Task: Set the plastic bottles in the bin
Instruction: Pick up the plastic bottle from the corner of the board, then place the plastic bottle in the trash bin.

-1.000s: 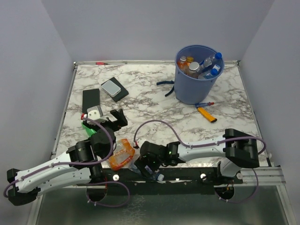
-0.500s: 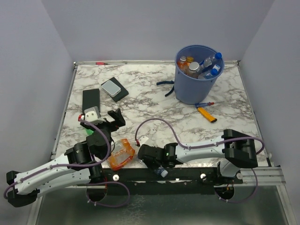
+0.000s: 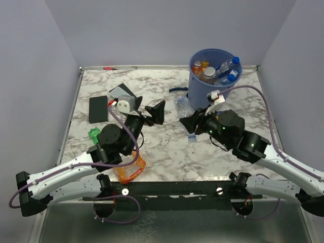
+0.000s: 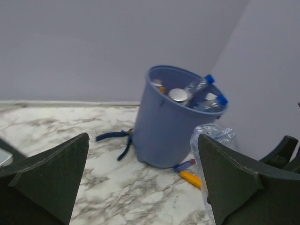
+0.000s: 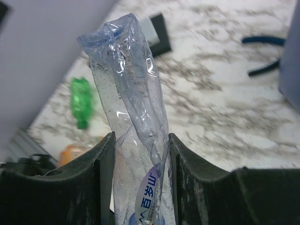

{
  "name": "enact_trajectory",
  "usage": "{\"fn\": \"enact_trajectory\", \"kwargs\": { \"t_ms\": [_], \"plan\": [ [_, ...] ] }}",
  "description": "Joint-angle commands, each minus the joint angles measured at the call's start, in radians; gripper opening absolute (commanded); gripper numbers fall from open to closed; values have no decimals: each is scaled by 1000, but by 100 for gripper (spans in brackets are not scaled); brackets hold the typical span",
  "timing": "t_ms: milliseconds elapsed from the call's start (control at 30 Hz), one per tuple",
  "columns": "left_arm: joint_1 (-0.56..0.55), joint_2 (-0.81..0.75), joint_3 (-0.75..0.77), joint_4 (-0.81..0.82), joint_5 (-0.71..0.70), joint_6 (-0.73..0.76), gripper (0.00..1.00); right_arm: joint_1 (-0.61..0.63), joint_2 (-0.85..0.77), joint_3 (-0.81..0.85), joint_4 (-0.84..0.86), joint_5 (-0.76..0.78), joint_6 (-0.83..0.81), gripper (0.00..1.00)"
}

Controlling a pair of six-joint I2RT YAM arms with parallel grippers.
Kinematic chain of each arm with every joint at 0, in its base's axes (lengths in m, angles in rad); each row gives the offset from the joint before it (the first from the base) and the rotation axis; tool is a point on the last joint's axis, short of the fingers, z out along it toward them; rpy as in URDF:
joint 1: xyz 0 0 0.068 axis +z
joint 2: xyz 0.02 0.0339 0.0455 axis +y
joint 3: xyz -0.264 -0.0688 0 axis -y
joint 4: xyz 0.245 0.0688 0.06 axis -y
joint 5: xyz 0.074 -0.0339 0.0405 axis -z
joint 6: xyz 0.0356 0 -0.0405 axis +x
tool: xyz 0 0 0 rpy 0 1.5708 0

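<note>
The right gripper point(image 5: 139, 161) is clenched on a crushed clear bottle point(image 5: 133, 103), pinching it between both fingers. In the overhead view the bottle is just at 8 o'clock of the bin point(image 3: 202, 93). The bin stands at the table's point(image 3: 243, 121) 1 o'clock and already holds several bottles point(image 3: 218, 70). The left gripper point(image 3: 156, 110), at 9 o'clock of the right one, hangs released and empty. A green bottle point(image 3: 94, 134) lies at the table's 8 o'clock and an orange plastic packet at 7 o'clock, partly under the left arm.
</note>
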Motion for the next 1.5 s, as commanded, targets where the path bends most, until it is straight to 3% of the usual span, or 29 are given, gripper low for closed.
{"fn": "enact_trajectory", "kwargs": {
  "t_ms": [0,167,267,367,600,933,1133,1267,1367,1400,1467],
  "plan": [
    [86,85,58,124,566,-25,99,5,-98,-103,330,-138,-25,30],
    [239,130,-48,356,1060,-287,99,5,-220,-272,700,-134,49,30],
    [257,162,-94,509,1204,-401,99,5,-249,-372,922,-141,101,30],
    [257,189,-112,609,1269,-470,99,5,-238,-406,1046,-152,134,29],
    [256,244,-91,660,1340,-519,99,5,-168,-479,1335,-172,219,29],
    [256,259,-116,665,1391,-575,99,5,-114,-481,1451,-192,245,28],
    [256,301,-107,664,1412,-611,76,5,-99,-456,1412,-247,255,29],
    [256,303,-105,663,1383,-610,49,5,-112,-449,1359,-265,250,29],
    [255,297,-104,649,1367,-598,37,5,-129,-452,1333,-270,250,31],
    [256,295,-103,642,1363,-591,34,4,-135,-445,1310,-280,246,36],
    [255,284,-102,604,1351,-561,29,5,-154,-405,1209,-307,225,62]
  ]
}}
